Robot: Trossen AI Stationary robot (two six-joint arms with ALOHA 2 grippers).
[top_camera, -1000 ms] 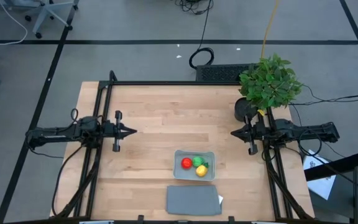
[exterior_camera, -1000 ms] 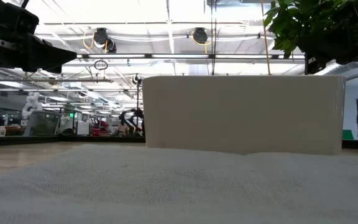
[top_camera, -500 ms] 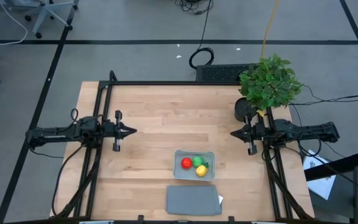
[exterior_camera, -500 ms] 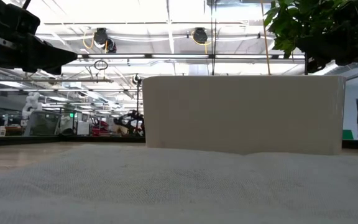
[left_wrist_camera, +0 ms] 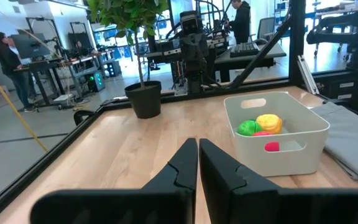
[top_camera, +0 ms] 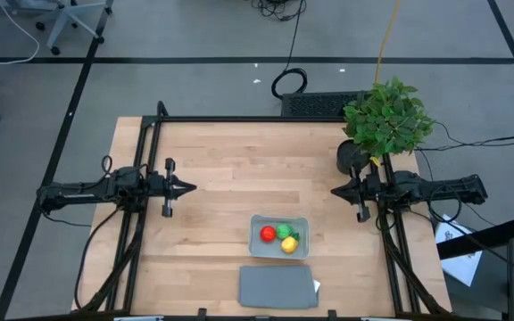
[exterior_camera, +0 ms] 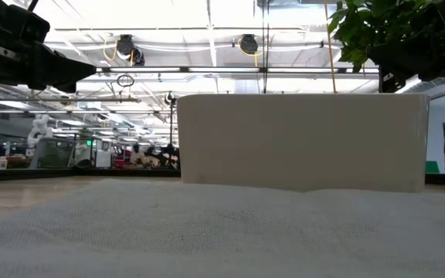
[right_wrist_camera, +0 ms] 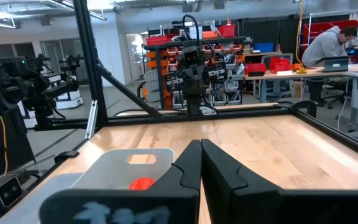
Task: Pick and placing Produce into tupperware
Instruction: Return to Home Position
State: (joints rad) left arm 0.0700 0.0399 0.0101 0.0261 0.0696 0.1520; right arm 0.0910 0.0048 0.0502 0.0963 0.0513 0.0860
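The tupperware (top_camera: 279,237) sits on the table's near middle, a pale rounded-corner container (left_wrist_camera: 276,132). Inside it lie the red piece (top_camera: 268,234), the green piece (top_camera: 284,231) and the yellow piece (top_camera: 288,245). My left gripper (top_camera: 191,187) hovers over the table's left part, shut, pointing right; in its wrist view its fingers (left_wrist_camera: 198,163) meet. My right gripper (top_camera: 334,190) hovers at the right part, shut, pointing left (right_wrist_camera: 200,160). Both are well apart from the container. In the low view the container's wall (exterior_camera: 304,140) fills the middle.
A flat dark grey cloth (top_camera: 278,287) lies at the near edge, just in front of the container. A leafy potted plant (top_camera: 386,120) stands at the far right corner, close to my right arm. A black frame (top_camera: 239,119) runs along the table's far and side edges.
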